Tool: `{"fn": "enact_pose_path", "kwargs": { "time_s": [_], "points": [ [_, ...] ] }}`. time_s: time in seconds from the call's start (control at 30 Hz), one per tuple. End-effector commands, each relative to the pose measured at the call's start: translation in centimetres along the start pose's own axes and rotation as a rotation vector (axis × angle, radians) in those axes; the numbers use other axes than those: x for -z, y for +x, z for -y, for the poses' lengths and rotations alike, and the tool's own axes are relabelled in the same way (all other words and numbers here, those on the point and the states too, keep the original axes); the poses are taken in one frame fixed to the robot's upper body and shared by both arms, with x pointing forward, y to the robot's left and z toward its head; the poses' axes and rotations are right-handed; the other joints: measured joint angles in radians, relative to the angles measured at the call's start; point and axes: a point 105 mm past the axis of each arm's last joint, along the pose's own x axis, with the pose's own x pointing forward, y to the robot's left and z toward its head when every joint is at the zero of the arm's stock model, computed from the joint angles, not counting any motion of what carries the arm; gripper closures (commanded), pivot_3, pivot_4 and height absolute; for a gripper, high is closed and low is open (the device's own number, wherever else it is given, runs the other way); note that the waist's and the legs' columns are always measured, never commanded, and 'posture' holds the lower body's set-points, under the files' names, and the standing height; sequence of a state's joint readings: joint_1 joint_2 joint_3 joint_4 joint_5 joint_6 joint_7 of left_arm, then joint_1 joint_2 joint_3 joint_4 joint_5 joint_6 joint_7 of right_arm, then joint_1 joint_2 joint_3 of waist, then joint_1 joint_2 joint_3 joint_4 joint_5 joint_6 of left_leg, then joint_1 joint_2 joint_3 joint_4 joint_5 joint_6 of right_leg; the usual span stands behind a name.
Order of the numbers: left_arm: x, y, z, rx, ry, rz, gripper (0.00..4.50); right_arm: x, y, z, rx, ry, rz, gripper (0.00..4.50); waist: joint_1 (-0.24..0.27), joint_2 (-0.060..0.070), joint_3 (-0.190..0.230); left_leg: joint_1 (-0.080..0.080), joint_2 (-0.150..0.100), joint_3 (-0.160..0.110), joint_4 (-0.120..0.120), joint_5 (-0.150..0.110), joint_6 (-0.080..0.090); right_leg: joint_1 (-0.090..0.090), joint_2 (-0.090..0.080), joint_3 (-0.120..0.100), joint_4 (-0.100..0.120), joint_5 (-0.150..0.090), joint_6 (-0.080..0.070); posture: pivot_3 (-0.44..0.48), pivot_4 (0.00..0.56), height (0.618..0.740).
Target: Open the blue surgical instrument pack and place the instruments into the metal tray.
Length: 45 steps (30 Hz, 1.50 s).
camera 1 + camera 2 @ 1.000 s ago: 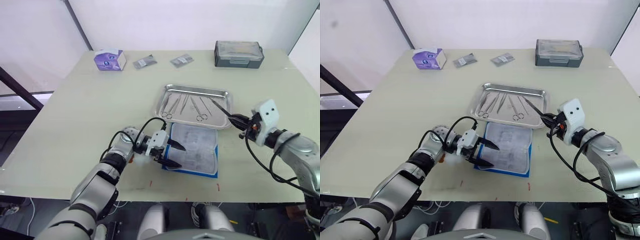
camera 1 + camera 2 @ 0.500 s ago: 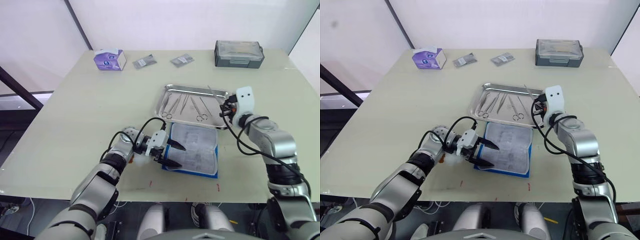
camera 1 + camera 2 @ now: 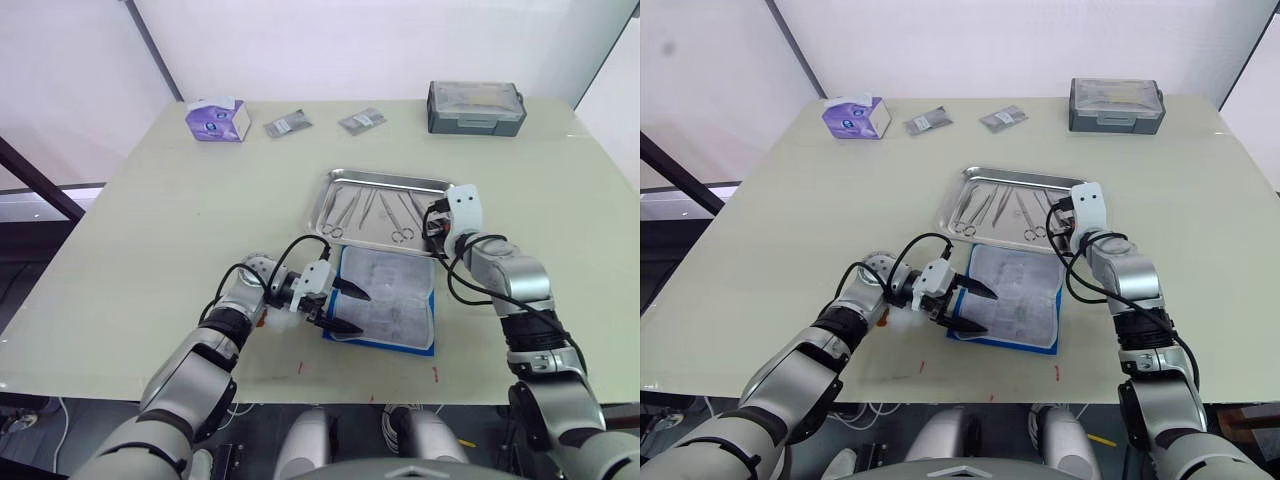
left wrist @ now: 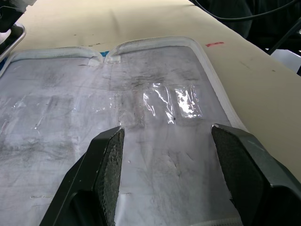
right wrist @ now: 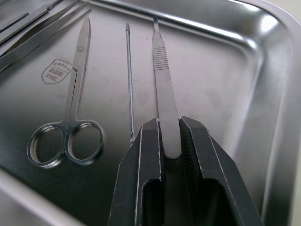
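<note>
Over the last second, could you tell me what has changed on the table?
The right gripper carried a flat-handled tool from beyond the tray's right edge down into it, still clamped. The left gripper stayed open over the pack.

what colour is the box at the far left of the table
Purple with white, the tissue box; it shows best in the left eye view.

Left arm is reaching forward low, forearm angling inward, left gripper (image 3: pixel 345 308) pointing to the robot's right with fingers (image 4: pixel 101 176) spread wide apart. Right arm is bending at the elbow, forearm reaching forward and inward, right gripper (image 5: pixel 170 136) tilting down, fingers (image 5: pixel 146 155) nearly closed, clamping a flat metal handle (image 5: pixel 164 96).
</note>
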<state>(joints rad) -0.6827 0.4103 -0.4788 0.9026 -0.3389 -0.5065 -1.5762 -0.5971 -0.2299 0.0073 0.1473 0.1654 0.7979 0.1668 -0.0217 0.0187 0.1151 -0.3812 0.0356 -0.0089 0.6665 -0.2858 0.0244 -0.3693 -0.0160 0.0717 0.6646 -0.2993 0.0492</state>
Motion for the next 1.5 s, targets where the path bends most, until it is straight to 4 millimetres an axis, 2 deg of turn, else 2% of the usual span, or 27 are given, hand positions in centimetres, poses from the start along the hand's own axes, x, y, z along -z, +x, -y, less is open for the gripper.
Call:
{"fn": "enact_pose_path", "kwargs": {
  "time_s": [0.03, 0.07, 0.17, 0.2, 0.23, 0.33, 0.43, 0.53, 0.7, 0.83, 0.93, 1.0, 1.23, 1.5],
  "points": [
    [3.5, 1.2, 3.7, 0.107, -0.169, -0.048, 1.39, -2.0, -0.3, 0.1, 0.0, 0.002, 0.073, 2.5, 0.0, 0.0, 0.0, 0.0, 0.0, 0.0, 0.0, 0.0, 0.0, 0.0, 0.0, 0.0, 0.0, 0.0, 0.0, 0.0, 0.15, 0.738],
    [3.5, 1.2, 3.7, 0.106, -0.168, -0.048, 1.39, -2.3, -0.4, 0.1, 0.0, 0.0, 0.083, 2.09, -0.001, 0.0, 0.0, 0.0, 0.0, 0.0, 0.0, 0.0, 0.0, 0.0, 0.0, 0.0, 0.0, 0.0, 0.0, 0.0, 0.15, 0.738],
    [3.5, 1.2, 3.6, 0.11, -0.172, -0.051, 1.39, -2.9, -0.6, 0.0, -0.005, -0.002, 0.112, 0.44, -0.001, 0.0, 0.0, 0.0, 0.0, 0.0, 0.0, 0.0, 0.0, 0.0, 0.0, 0.0, 0.0, 0.0, 0.0, 0.0, 0.15, 0.738],
    [3.4, 1.2, 3.6, 0.112, -0.175, -0.051, 1.39, -3.1, -0.8, -0.1, -0.011, -0.005, 0.124, 0.12, -0.001, 0.0, 0.0, 0.0, 0.0, 0.0, 0.0, 0.0, 0.0, 0.0, 0.0, 0.0, 0.0, 0.0, 0.0, 0.0, 0.15, 0.738],
    [3.1, 1.0, 3.4, 0.106, -0.174, -0.041, 1.39, -3.6, -1.0, -0.3, -0.027, -0.008, 0.146, 0.03, -0.001, 0.0, 0.0, 0.0, 0.0, 0.0, 0.0, 0.0, 0.0, 0.0, 0.0, 0.0, 0.0, 0.0, 0.0, 0.0, 0.15, 0.738],
    [1.8, 0.8, 2.5, 0.073, -0.158, 0.014, 1.39, -5.0, -1.8, -0.9, -0.064, -0.033, 0.21, 0.03, -0.008, 0.0, 0.001, -0.002, 0.0, -0.001, 0.0, 0.0, 0.0, -0.001, 0.0, 0.0, 0.0, 0.0, 0.0, 0.0, 0.15, 0.738],
    [-0.6, -0.1, 0.9, 0.031, -0.127, 0.089, 1.39, -6.7, -3.3, -1.9, -0.149, -0.066, 0.313, 0.03, -0.018, 0.0, 0.003, -0.004, 0.0, -0.003, 0.0, 0.0, 0.0, -0.005, 0.0, 0.0, 0.0, 0.0, 0.0, 0.0, 0.15, 0.738],
    [-2.6, -1.0, -0.1, 0.011, -0.118, 0.142, 1.39, -7.4, -4.3, -2.3, -0.19, -0.083, 0.364, 0.03, -0.019, -0.002, 0.006, -0.012, 0.0, -0.006, 0.001, 0.0, 0.0, -0.01, 0.0, -0.001, 0.001, 0.0, 0.0, 0.0, 0.15, 0.738],
    [-6.8, -2.8, -2.0, -0.046, -0.052, 0.255, 1.39, -9.1, -6.6, -3.2, -0.299, -0.088, 0.511, 0.03, -0.018, -0.013, 0.022, -0.02, 0.0, -0.01, 0.002, 0.0, -0.001, -0.016, -0.001, -0.005, 0.001, 0.0, 0.0, 0.0, 0.15, 0.738],
    [-8.5, -3.6, -2.4, -0.071, -0.019, 0.294, 1.39, -9.4, -7.3, -3.1, -0.317, -0.083, 0.552, 0.03, -0.019, -0.015, 0.025, -0.03, 0.0, -0.01, 0.004, 0.004, -0.007, -0.028, -0.001, -0.005, 0.006, 0.0, 0.0, 0.0, 0.15, 0.738],
    [-10.1, -4.7, -3.6, -0.185, 0.02, 0.327, 1.39, -9.3, -8.3, -2.6, -0.324, -0.085, 0.589, 0.03, -0.018, -0.017, 0.027, -0.034, 0.0, -0.01, 0.004, 0.007, -0.011, -0.034, -0.002, -0.005, 0.011, 0.0, 0.0, 0.0, 0.15, 0.738],
    [-10.5, -5.5, -4.2, -0.263, 0.028, 0.327, 1.39, -9.3, -9.1, -2.5, -0.345, -0.087, 0.622, 0.03, -0.018, -0.018, 0.029, -0.034, 0.0, -0.011, 0.004, 0.007, -0.012, -0.034, -0.001, -0.005, 0.013, 0.0, 0.0, 0.0, 0.15, 0.738],
    [-11.2, -9.8, -5.0, -0.531, 0.006, 0.33, 1.39, -7.0, -11.6, -0.7, -0.357, -0.134, 0.646, 0.03, -0.018, -0.019, 0.03, -0.033, -0.001, -0.012, 0.005, 0.007, -0.012, -0.034, -0.001, -0.006, 0.015, 0.001, 0.0, 0.0, 0.15, 0.738],
    [-7.9, -15.3, -0.8, -0.792, -0.121, 0.232, 1.39, -1.1, -14.8, 2.6, -0.356, -0.093, 0.533, 0.03, -0.017, -0.019, 0.031, -0.033, 0.001, -0.013, 0.004, 0.008, -0.012, -0.034, -0.002, -0.006, 0.014, 0.001, -0.001, 0.0, 0.15, 0.738]
  ]
}}
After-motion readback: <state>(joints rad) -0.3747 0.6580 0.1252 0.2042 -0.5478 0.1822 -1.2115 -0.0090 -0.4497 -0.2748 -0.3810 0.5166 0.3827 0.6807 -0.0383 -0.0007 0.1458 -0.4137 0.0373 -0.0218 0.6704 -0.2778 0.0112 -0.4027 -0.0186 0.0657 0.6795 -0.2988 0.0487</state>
